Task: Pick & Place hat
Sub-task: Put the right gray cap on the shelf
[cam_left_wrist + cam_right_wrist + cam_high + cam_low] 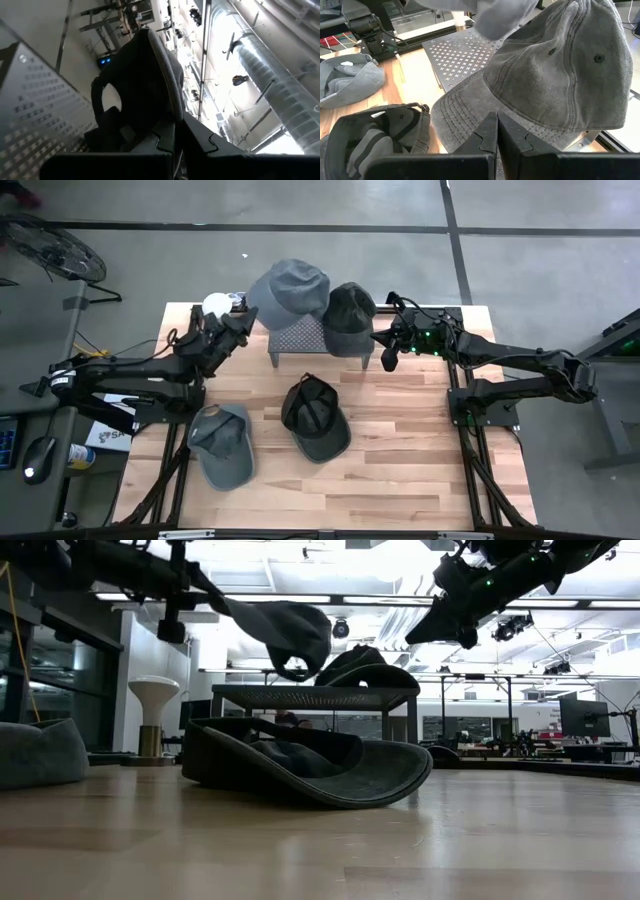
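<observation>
My left gripper (243,323) is shut on a blue-grey hat (290,292), which is held up over the far left part of a perforated metal stand (300,340). A dark grey hat (350,320) sits crown up on the stand's right part, its brim toward the near side. My right gripper (386,355) hovers shut just right of that brim (465,120) and touches nothing. Lying upside down on the table is a dark hat (315,415). A grey hat (222,442) lies to its left. My left gripper pinches the blue-grey hat's brim between its two fingers, which come roughly level from the table's left. The hat's hollow inside and rear opening (112,100) face the wrist camera. The hat (285,635) hangs lifted clear above the stand (315,697).
A white round object (218,304) stands at the far left of the table, beside my left arm. The near half of the wooden table (400,470) is bare past the two lying hats.
</observation>
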Available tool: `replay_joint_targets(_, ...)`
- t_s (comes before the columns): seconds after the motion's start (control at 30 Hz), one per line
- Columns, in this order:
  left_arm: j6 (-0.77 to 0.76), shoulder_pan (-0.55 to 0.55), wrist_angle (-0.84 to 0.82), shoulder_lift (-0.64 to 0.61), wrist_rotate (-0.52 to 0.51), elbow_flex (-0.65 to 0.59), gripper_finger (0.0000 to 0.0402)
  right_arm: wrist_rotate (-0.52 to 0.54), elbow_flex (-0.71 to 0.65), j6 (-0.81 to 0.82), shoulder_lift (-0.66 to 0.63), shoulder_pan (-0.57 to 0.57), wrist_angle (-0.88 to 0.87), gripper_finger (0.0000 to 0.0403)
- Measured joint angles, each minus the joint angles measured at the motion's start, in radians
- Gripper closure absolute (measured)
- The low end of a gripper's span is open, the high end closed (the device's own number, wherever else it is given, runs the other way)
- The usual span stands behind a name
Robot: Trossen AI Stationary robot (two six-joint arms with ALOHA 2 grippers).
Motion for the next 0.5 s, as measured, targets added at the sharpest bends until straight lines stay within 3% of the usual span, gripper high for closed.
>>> replay_joint_targets(0.17, 0.065, -0.02, -0.005, 0.0, -0.044, 0.034, 0.0392, 0.0, 0.0, 0.001, 0.0, 0.0, 0.0, 0.0403)
replay_joint_targets(0.5, 0.115, -0.202, -0.008, 0.016, -0.355, 0.039, 0.0392, 0.0, 0.0, 0.0, 0.0, 0.0, 0.0, 0.0403)
